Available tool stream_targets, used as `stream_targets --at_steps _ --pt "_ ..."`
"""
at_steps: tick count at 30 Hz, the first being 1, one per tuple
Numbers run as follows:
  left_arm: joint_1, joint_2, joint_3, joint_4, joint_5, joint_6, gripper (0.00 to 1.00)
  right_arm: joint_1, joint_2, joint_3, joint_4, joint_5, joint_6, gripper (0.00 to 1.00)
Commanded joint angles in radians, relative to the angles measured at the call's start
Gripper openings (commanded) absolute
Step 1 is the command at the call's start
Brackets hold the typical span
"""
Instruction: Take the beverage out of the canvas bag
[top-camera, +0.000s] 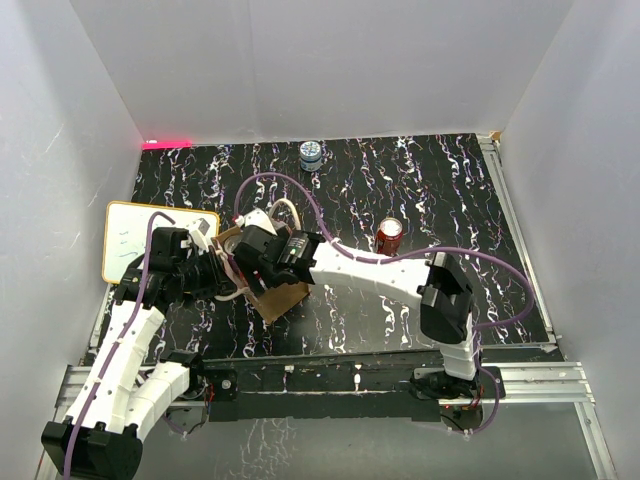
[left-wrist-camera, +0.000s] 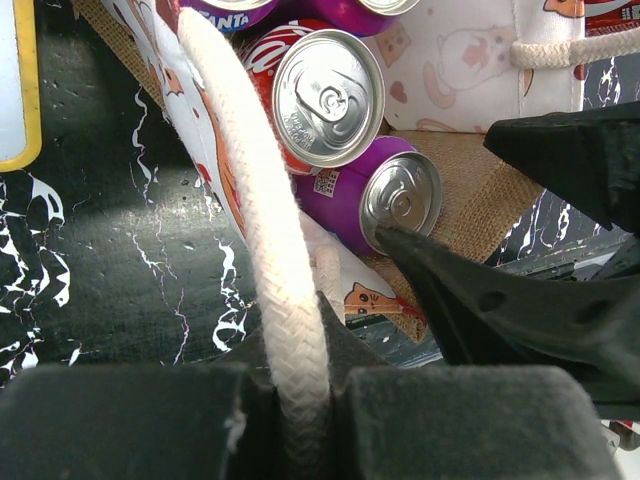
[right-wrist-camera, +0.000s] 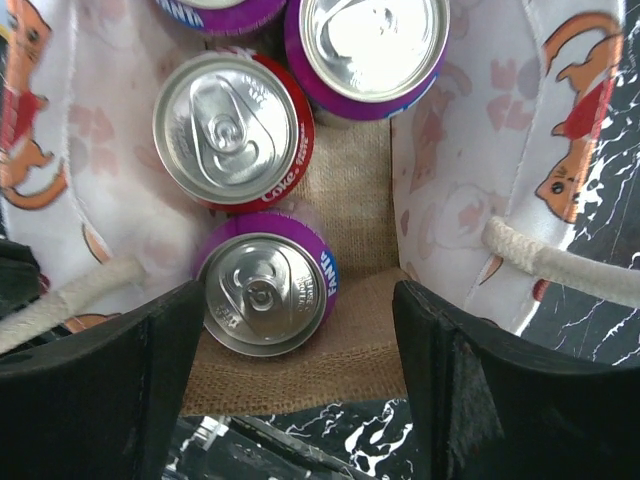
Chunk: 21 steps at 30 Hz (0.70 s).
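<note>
Burlap-brown on the outside and lined with a pale cat-print cloth, the canvas bag (top-camera: 283, 298) stands on the black marbled table (top-camera: 420, 180) just in front of the two arms, beside the white board (top-camera: 130, 240) with the yellow edge. We see its mouth held open from above. The left gripper (left-wrist-camera: 300, 395) is clamped on one cream rope handle (left-wrist-camera: 255, 200), the cord pinched tight between its two pads. The right gripper (right-wrist-camera: 300, 300) hangs over the bag's opening with its jaws spread wide and nothing between them. From its wrist view we find one finger (right-wrist-camera: 110, 385) right against the near purple can (right-wrist-camera: 265, 295), while the other finger (right-wrist-camera: 500, 390) stands apart from it, by the bag's wall under the second rope handle (right-wrist-camera: 560, 265). Inside the bag we count that purple can nearest the fingers, a red Coke can (right-wrist-camera: 228, 130) touching it, and two more purple cans (right-wrist-camera: 370, 45) beyond, all upright with their silver tops showing. Out on the table a red can (top-camera: 388, 237) stands well to the right of the bag, and a blue-and-white can (top-camera: 311, 154) sits near the far wall.
</note>
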Motion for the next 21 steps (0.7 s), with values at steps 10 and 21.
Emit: stream_targets --at_steps 10,21 --pt "0.009 -0.006 -0.012 -0.024 0.021 0.017 0.0 -0.012 0.017 -0.03 0.013 -0.157 -0.034 0.94" --pt "0.009 -0.008 -0.012 -0.02 0.021 0.015 0.0 -0.015 0.089 -0.007 -0.078 -0.177 -0.03 0.94"
